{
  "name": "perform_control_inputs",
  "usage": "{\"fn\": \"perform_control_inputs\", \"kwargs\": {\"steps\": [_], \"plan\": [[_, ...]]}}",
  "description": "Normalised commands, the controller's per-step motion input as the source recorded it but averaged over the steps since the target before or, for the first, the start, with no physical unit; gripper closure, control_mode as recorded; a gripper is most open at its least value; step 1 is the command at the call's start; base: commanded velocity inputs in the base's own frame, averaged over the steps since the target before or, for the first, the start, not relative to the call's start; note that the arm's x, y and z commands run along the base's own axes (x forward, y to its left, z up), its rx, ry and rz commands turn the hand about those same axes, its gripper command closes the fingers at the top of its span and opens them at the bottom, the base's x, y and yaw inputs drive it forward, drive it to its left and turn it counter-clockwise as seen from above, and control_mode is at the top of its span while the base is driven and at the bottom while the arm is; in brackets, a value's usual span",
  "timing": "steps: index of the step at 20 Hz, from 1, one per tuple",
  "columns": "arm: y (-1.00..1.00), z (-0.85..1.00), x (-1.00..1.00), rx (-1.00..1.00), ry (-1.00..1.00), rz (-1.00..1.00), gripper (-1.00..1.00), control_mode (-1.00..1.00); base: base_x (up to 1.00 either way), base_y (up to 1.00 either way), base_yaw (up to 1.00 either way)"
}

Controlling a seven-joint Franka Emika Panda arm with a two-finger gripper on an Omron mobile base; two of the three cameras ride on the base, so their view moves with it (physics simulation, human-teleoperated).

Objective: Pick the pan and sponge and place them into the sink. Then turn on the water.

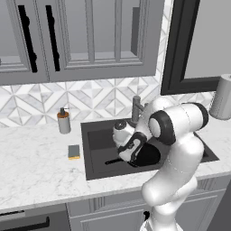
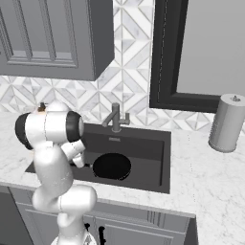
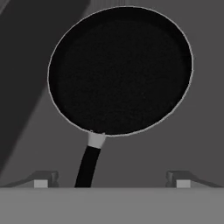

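Black round frying pan (image 3: 120,70) lies in the dark grey basin (image 2: 148,139) (fingers (image 3: 41,180) spread wide, empty); the grey-green sponge (image 1: 74,151) waits on the marble worktop (image 1: 36,167), water unstarted.

Arm (image 1: 176,135) hides part of pan (image 1: 151,155), sink (image 1: 97,135).

I count one round black frying pan (image 3: 120,70) with a thin black handle, mid-frame beneath my hand. One dark grey rectangular sink (image 2: 148,143), one grey metal faucet (image 2: 115,117). One small grey-green and yellow sponge (image 1: 74,151), centre-left. One grey soap dispenser (image 1: 63,121) with an orange collar. One grey paper towel roll (image 2: 227,123), right edge.
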Motion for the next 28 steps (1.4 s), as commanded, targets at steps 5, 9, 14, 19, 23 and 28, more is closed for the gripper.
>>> {"fn": "perform_control_inputs", "kwargs": {"steps": [5, 9, 14, 19, 23, 28], "plan": [[0.00, 1.00, -0.28, -0.05, 0.16, -0.06, -1.00, -1.00, 0.00, 0.00, 0.00], [0.01, 1.00, -0.26, -0.12, 0.15, 0.00, -1.00, -1.00, 0.00, 0.00, 0.00], [0.23, 0.91, -0.32, -0.15, 0.03, 0.00, -1.00, -1.00, 0.00, 0.00, 0.00], [0.12, 0.37, -0.60, -0.02, -0.14, 0.20, -1.00, -1.00, 0.00, 0.00, 0.00], [0.00, 0.23, -0.29, 0.00, -0.10, 0.37, -1.00, -1.00, 0.00, 0.00, 0.00], [0.06, 0.12, -0.01, 0.00, 0.00, 0.54, -1.00, -1.00, 0.00, 0.00, 0.00]]}}
